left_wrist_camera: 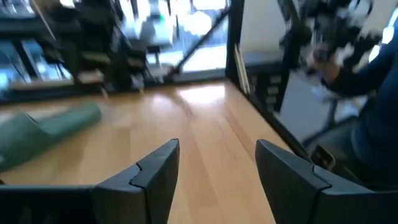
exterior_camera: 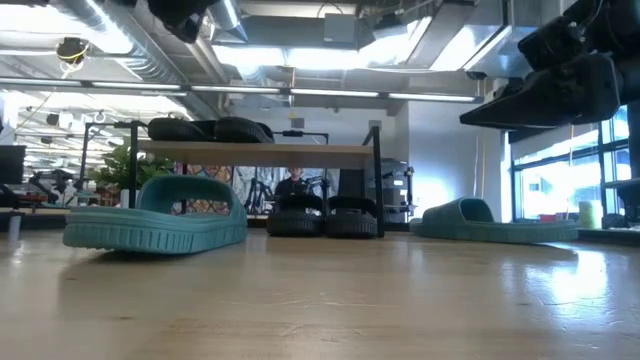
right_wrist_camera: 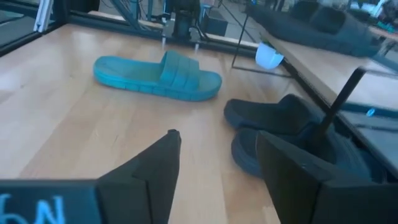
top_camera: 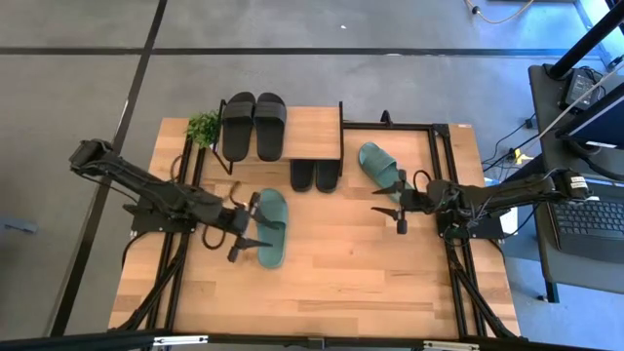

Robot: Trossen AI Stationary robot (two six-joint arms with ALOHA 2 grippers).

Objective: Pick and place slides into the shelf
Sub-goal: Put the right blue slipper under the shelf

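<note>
Nearest the low camera, a teal-green rubber slide with a wide strap (exterior_camera: 155, 215) is seen lying flat on the light wooden worktop (top_camera: 341, 278), and a second teal-green slide (top_camera: 378, 166) lies well apart on the right. The low shelf with a pale wooden top board and thin black frame (top_camera: 314, 132) stands at the back: one pair of black rubber slides (top_camera: 253, 124) is already set on its top board, and another black pair (top_camera: 315, 175) is tucked beneath it. The left gripper (top_camera: 252, 226) is held high above the near teal slide, its fingers (left_wrist_camera: 155, 174) spread wide with nothing between them; the right gripper (top_camera: 394, 208) is held near the second teal slide, fingers (right_wrist_camera: 155, 168) likewise spread and empty. Four slides are judged placed, two left. For a sound pick, the strap or a side edge should be straddled squarely, so the soft sole is not tipped or dragged when lifted.
</note>
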